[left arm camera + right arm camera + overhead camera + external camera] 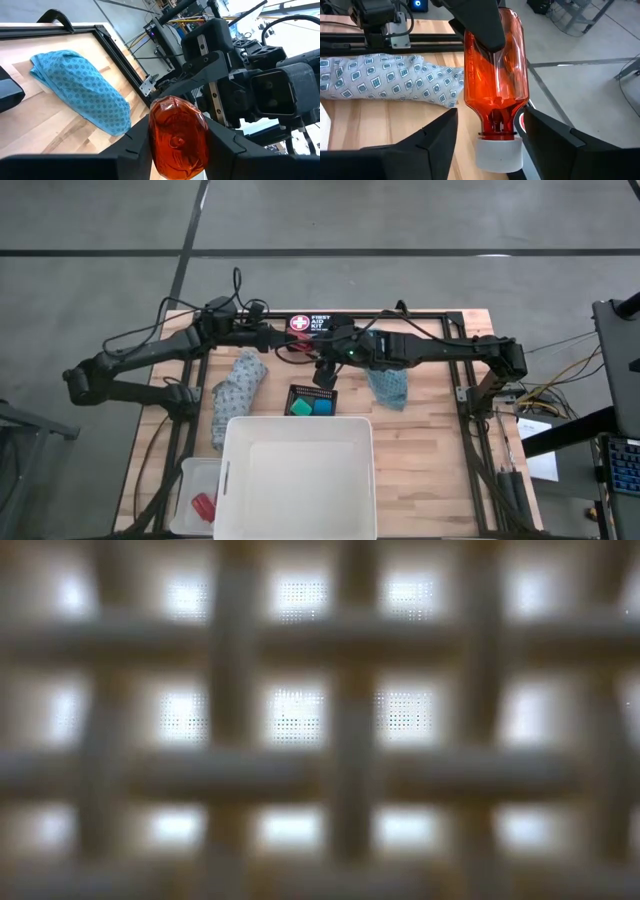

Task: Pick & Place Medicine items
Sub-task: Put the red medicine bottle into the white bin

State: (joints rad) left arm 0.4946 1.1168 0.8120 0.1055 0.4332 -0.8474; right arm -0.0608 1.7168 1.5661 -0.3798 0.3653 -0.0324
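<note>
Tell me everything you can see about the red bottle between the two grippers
The red bottle is clear orange-red plastic with a white cap on its neck. The left gripper clamps its body, fingers pressing its sides. It hangs above the table's far edge. The right gripper flanks the cap end, jaws apart and not gripping. No contents are visible.

A big white tub is sitting at the table's near edge, touching a black mesh tray; 1 first-aid sign is lying at the far edge.
</note>
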